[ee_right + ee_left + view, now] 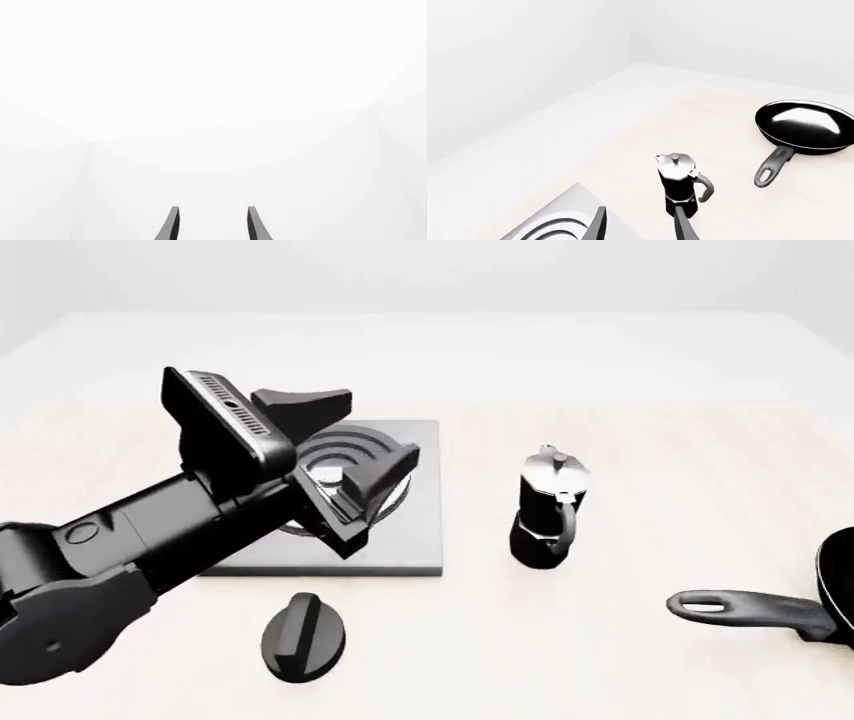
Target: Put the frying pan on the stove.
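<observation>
One frying pan (838, 592), glossy black, lay at the far right of the table (641, 370), partly out of the front view, its long handle (747, 610) pointing left toward the middle. One stove (407, 530), a grey plate with raised rings, sat left of centre, well apart from the pan. One moka pot (547, 510) stood upright between them; one small black knob (304, 636) lay near the stove's front edge. The left hand (354, 455) hung above the stove, fingers spread and empty. The right hand (211, 225) appeared only in its own wrist view, likewise parted, holding nothing, facing blank white. Risk noted: the pot stood in the direct path, so a pan carried low would likely topple it; gripped by its long handle, the pan might also tilt or slip.
</observation>
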You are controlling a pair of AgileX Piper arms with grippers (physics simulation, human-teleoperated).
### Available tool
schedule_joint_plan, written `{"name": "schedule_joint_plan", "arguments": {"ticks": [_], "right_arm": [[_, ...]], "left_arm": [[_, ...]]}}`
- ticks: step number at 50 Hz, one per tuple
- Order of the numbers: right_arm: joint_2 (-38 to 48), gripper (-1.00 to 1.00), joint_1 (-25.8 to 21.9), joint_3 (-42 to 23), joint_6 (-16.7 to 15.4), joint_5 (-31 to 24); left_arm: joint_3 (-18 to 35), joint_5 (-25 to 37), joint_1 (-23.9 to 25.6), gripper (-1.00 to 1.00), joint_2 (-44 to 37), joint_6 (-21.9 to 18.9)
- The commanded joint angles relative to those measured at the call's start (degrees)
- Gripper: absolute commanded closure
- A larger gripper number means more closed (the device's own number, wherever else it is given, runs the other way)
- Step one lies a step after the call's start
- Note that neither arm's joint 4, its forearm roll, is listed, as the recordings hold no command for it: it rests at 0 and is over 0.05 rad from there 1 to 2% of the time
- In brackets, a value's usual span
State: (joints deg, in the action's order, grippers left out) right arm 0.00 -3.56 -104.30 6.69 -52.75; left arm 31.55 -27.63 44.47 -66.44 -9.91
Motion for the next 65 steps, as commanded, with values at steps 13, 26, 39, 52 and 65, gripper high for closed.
{"name": "schedule_joint_plan", "arguments": {"ticks": [13,26,39,52,65], "right_arm": [[0.0,-1.00,0.1,0.2,0.3,0.0],[0.0,-1.00,0.0,0.0,0.4,-0.3],[0.0,-1.00,-0.1,-0.3,0.5,-0.4],[0.0,-1.00,-0.4,-0.4,0.5,-0.3],[0.0,-1.00,-0.5,-0.7,0.9,-0.4]], "left_arm": [[5.9,-1.1,5.9,-1.00,-6.8,1.5],[9.0,-0.7,8.9,-1.00,-9.7,1.5],[12.2,-0.8,11.4,-1.00,-13.6,1.9],[14.9,-0.4,13.3,-1.00,-16.1,2.2],[17.4,-0.2,15.1,-1.00,-18.8,2.6]]}}
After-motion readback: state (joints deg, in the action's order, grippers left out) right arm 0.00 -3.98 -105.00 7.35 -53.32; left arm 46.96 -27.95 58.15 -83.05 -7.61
